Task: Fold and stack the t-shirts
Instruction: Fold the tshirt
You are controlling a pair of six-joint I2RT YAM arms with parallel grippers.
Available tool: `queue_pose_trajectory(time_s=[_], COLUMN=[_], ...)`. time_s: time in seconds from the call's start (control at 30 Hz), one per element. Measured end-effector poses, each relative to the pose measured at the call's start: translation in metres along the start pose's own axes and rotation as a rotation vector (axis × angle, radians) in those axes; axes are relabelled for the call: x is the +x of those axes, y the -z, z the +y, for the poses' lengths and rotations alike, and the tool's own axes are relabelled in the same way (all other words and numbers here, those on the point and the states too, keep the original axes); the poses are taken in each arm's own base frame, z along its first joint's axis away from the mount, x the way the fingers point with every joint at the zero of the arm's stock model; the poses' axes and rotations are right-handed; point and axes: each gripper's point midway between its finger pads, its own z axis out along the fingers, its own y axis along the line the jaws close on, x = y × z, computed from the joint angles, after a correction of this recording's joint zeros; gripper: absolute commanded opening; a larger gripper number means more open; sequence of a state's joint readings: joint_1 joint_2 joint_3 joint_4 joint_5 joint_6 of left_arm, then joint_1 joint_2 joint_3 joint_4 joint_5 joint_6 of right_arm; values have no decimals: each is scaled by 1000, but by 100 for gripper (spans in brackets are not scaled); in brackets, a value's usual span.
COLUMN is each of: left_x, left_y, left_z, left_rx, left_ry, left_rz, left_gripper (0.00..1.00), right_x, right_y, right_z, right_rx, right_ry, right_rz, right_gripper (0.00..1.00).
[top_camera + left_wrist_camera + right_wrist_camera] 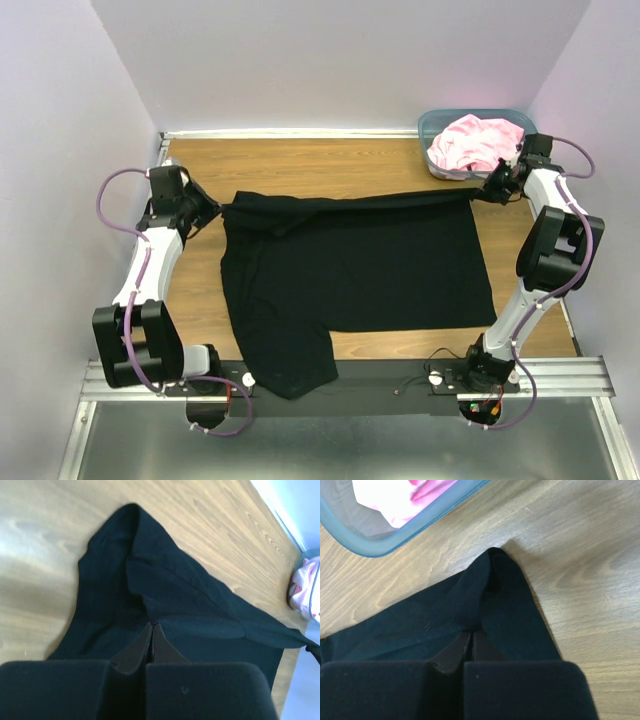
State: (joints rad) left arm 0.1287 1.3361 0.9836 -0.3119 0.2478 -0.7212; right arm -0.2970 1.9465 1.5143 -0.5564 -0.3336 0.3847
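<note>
The black t-shirt (360,265) lies spread across the middle of the wooden desk (300,165), plain and matte, its lower-left part overlapping the desk's bottom edge. The left jaws are clamped on its upper-left corner and the right jaws on its upper-right, with the top hem taut between them. The pink t-shirt (478,143) lies crumpled in the teal bin (427,135), upper right. Only the wrist views show cloth bunched into ridges at the closed tips.
</note>
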Motion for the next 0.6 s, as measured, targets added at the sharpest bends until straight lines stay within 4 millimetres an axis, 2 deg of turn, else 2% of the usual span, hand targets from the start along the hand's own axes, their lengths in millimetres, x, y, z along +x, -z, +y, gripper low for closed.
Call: queue_pose_trajectory(time_s=[0.1, 0.43, 0.6], left_x=[9, 15, 33], left_y=[6, 34, 34], left_z=[5, -2, 11], left_rx=[-5, 34, 12], left_ry=[16, 75, 109], left_rz=[6, -40, -14], left_gripper=[0, 0, 0], right_x=[2, 2, 5], right_y=[0, 1, 0], right_z=[-2, -6, -9], right_rx=[8, 27, 39], right_ry=[0, -1, -1], right_rz=[0, -4, 2], right_gripper=[1, 1, 1])
